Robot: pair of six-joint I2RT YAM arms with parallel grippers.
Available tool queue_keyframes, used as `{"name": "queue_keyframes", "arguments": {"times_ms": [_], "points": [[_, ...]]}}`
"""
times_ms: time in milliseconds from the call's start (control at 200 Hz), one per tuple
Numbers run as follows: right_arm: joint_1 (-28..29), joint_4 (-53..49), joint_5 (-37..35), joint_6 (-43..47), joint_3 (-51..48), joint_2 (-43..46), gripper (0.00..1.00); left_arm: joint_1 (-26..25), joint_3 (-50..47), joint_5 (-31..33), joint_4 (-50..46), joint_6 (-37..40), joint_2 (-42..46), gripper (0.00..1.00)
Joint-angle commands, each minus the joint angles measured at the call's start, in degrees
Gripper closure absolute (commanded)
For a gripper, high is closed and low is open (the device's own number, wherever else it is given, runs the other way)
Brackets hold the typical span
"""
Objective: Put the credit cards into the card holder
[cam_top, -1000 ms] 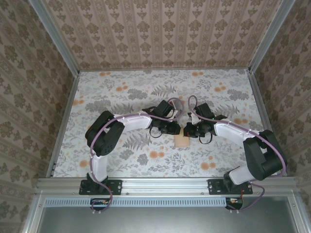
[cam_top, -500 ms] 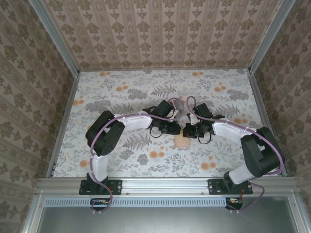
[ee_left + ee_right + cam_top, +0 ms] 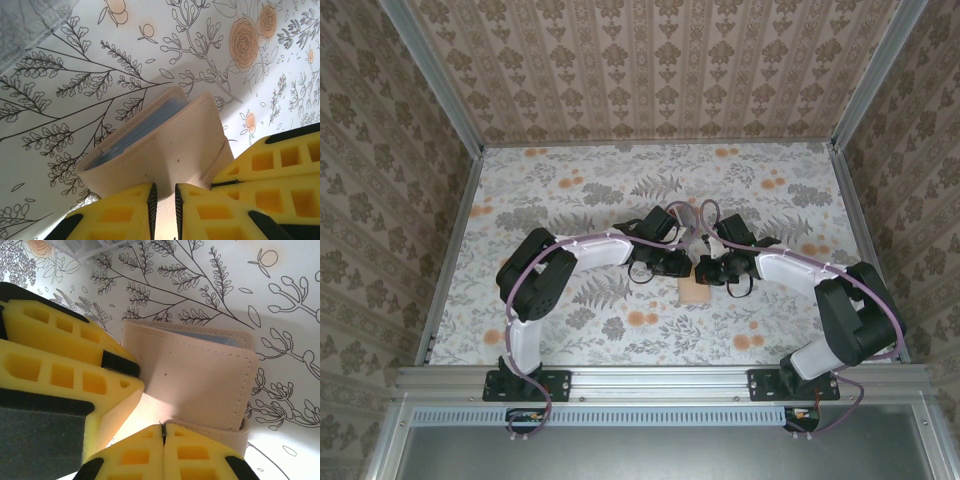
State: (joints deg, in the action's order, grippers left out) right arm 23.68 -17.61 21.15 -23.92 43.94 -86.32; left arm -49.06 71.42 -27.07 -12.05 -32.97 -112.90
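The tan card holder [image 3: 695,291] lies at the middle of the floral table between both grippers. In the left wrist view the card holder [image 3: 170,145] gapes a little and shows its bluish-grey inside [image 3: 142,131]. My left gripper [image 3: 163,187] is part open at its near tan wall. In the right wrist view the card holder [image 3: 200,375] looks folded, and my right gripper [image 3: 164,426] is shut on the edge of its lower flap [image 3: 215,430]. From above, the left gripper [image 3: 678,265] and right gripper [image 3: 708,268] nearly touch. The red credit cards are out of view.
The floral tablecloth [image 3: 620,180] has patterned walls on three sides and a metal rail [image 3: 660,380] at the near edge. The right gripper's yellow fingers [image 3: 272,170] crowd the card holder's right side, and the left gripper's fingers [image 3: 60,355] press close in the right wrist view.
The right gripper has edged slightly left, closing in on the left gripper over the card holder. The left arm has hardly moved.
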Motion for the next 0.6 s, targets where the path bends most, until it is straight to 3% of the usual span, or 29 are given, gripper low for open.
{"name": "queue_keyframes", "arguments": {"times_ms": [0,300,435,595], "points": [[1.52,-2.85,-2.78,0.87,-2.26,-1.46,1.00,-0.51,0.82,0.44,-2.27,0.37,-2.06,0.79],[2.33,-4.35,-5.53,0.20,-2.45,0.11,0.99,-0.47,0.26,1.13,-1.80,0.41,-1.08,0.79],[2.35,-4.07,-6.52,-0.36,-1.02,2.51,0.89,-0.12,-0.66,3.61,-1.40,1.52,1.75,0.76],[2.25,-5.65,-11.23,0.25,2.71,4.63,0.69,1.82,-2.28,6.88,-1.07,3.52,6.90,0.69]]}}
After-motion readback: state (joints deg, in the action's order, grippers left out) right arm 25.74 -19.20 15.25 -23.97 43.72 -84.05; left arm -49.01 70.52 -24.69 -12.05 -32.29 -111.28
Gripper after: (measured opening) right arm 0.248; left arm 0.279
